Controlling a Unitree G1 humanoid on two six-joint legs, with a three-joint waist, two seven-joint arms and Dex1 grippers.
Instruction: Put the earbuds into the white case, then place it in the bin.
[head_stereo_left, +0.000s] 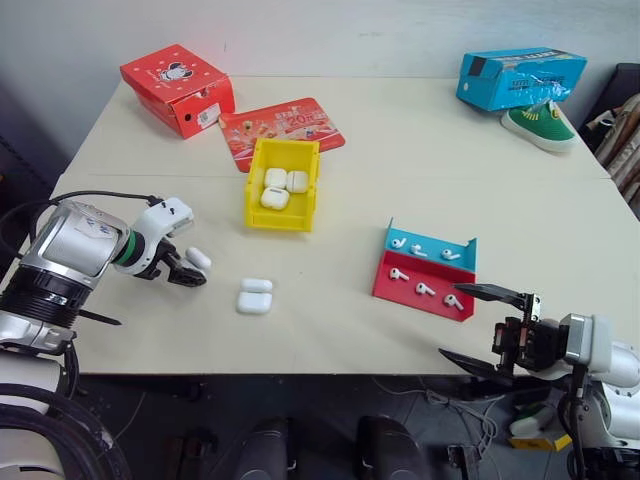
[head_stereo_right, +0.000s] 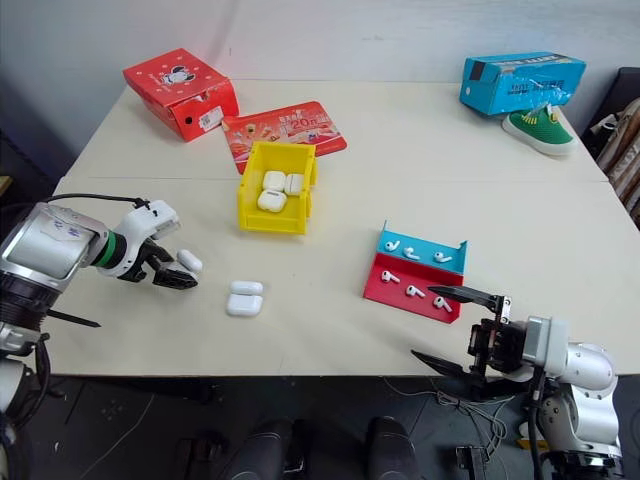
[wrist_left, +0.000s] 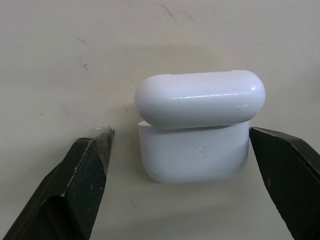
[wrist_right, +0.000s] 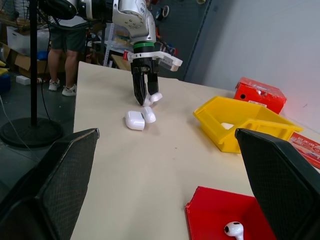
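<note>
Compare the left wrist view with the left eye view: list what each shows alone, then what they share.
Left wrist view alone: the case's lid stands ajar, with a round mark on the front of the body.

Left eye view alone: the yellow bin holding three cases, the red-and-blue tray with earbuds, one more case and the open right gripper.

Shared: the white case lying on the table between the open left gripper's fingers.

From my station I saw the left claw (head_stereo_right: 178, 272) spread wide around a white case (head_stereo_right: 189, 261) on the surface (head_stereo_right: 420, 160). One more case (head_stereo_right: 245, 298) lay just beside it. The yellow bin (head_stereo_right: 275, 188) held three cases. Six earbuds (head_stereo_right: 412, 291) sat in the red-and-blue tray (head_stereo_right: 417, 272). The right claw (head_stereo_right: 455, 330) gaped open off the front edge.
</note>
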